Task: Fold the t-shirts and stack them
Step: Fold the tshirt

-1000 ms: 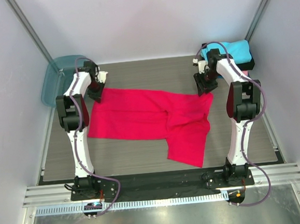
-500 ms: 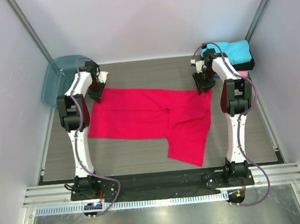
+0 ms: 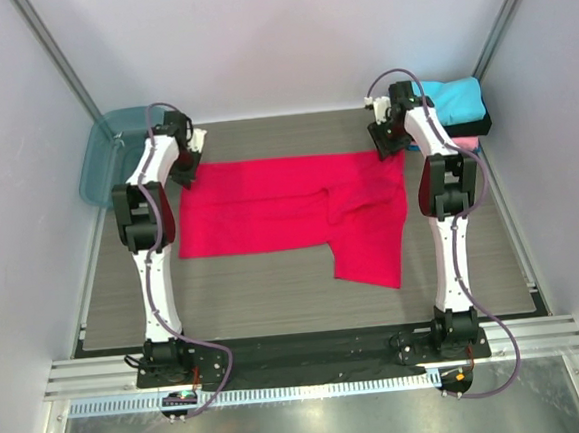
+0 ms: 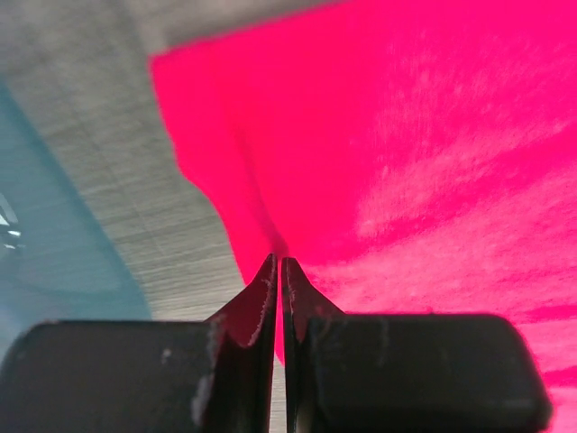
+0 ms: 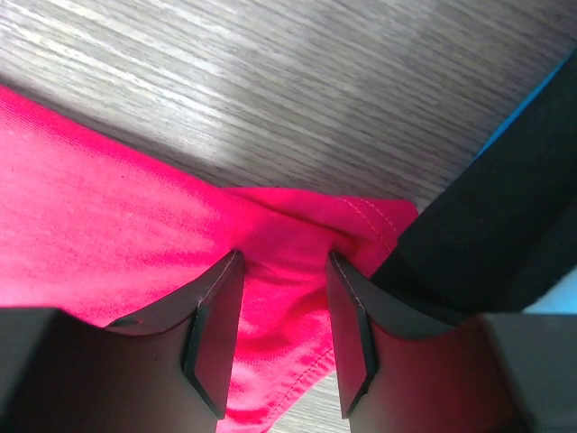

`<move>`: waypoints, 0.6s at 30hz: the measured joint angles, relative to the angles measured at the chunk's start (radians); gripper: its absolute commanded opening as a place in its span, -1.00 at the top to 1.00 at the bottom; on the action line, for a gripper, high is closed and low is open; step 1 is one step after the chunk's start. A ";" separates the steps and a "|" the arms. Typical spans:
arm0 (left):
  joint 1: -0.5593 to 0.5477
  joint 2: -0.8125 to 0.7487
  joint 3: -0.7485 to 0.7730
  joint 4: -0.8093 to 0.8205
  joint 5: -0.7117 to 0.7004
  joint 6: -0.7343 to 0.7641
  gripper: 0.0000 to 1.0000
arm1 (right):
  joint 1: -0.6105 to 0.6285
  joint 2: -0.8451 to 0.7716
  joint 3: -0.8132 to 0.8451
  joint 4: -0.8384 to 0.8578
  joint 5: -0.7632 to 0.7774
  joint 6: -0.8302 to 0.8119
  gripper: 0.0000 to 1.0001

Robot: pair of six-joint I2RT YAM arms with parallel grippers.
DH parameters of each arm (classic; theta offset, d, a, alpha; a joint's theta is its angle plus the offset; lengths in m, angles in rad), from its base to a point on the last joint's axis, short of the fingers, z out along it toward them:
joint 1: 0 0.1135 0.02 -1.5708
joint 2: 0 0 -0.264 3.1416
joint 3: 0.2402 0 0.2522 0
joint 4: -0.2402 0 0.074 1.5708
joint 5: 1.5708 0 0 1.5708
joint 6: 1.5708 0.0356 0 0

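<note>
A large bright red t-shirt (image 3: 288,202) lies spread across the middle of the table, one part hanging toward the near right. My left gripper (image 3: 188,169) is shut on its far left corner; in the left wrist view the jaws (image 4: 278,262) meet on a ridge of red cloth (image 4: 406,135). My right gripper (image 3: 385,149) is at the far right corner; its fingers (image 5: 284,262) stand a little apart with red cloth (image 5: 108,234) between them. A stack of folded cyan (image 3: 456,98), black (image 3: 468,124) and pink (image 3: 464,145) shirts sits at the far right.
A translucent teal plastic bin (image 3: 104,156) stands at the far left corner, close to my left gripper, and also shows in the left wrist view (image 4: 45,234). The black folded shirt (image 5: 487,225) lies right beside my right gripper. Walls enclose the table on three sides.
Both grippers moved toward the far edge, dragging the red shirt with them. Its far edge now runs straight between them and the cloth lies flatter.
</note>
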State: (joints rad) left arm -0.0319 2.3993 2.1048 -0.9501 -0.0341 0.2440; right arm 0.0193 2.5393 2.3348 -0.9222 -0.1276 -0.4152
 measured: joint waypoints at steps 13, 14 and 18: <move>-0.036 -0.249 -0.010 0.029 0.132 -0.031 0.78 | -0.006 -0.484 -0.375 0.090 -0.070 0.022 -0.09; -0.042 -0.271 -0.025 0.027 0.154 -0.035 0.69 | -0.006 -0.544 -0.420 0.101 -0.084 0.024 -0.09; -0.088 -0.297 -0.053 0.006 0.282 -0.050 0.54 | -0.006 -0.733 -0.596 0.117 -0.154 0.017 -0.08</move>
State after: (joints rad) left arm -0.1200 2.1025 2.0514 -0.9440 0.2474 0.1936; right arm 0.0128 1.8065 1.7386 -0.8047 -0.2821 -0.3985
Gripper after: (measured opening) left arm 0.199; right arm 0.544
